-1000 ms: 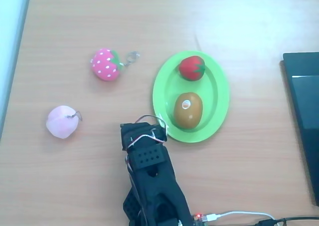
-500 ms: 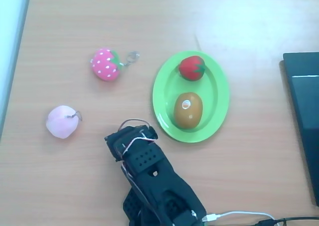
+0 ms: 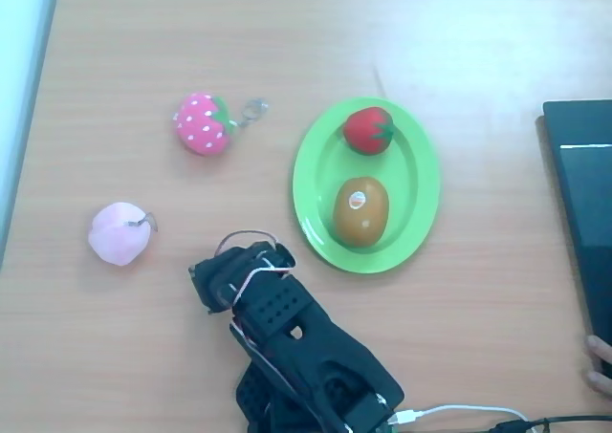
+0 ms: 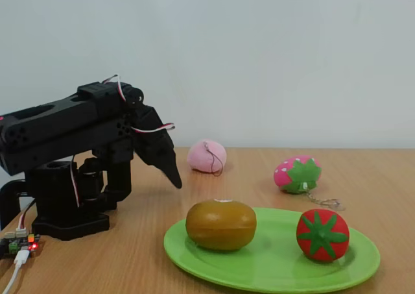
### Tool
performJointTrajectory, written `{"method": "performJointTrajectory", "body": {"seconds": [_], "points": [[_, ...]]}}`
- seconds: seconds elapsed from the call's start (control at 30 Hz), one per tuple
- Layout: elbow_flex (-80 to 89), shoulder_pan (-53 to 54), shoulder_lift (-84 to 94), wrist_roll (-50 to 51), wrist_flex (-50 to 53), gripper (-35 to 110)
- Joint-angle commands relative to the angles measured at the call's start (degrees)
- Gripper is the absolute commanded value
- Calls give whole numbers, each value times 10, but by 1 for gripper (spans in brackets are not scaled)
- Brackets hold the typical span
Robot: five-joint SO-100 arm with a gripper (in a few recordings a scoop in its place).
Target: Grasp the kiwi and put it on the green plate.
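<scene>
Kiwi [image 4: 221,224] on green plate [image 4: 272,261], beside red strawberry [image 4: 322,235].

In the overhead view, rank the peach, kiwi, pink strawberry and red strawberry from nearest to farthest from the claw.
From the claw:
1. Peach, to its left.
2. Kiwi, right, on the green plate.
3. Pink strawberry, above it.
4. Red strawberry, upper right, on the plate's far end.

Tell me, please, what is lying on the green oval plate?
On the lime-green oval plastic plate lie a smooth olive-brown kiwi with a white sticker and a red strawberry with green leaves, apart from each other. The fruits cover whatever is under them.
</scene>
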Motion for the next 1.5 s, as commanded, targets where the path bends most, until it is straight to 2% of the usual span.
{"method": "performJointTrajectory", "body": {"seconds": [0.0, 0.3, 0.47, 0.57, 0.83, 0.93, 1.47], "points": [[39, -18, 15, 159, -53, -8], [39, 31, -14, 474, -271, -8], [40, 138, -19, 599, -309, -8], [40, 175, -20, 635, -314, -8], [40, 171, -21, 634, -314, -8], [40, 171, -21, 671, -317, -8], [40, 195, -22, 724, -316, -8]]}}
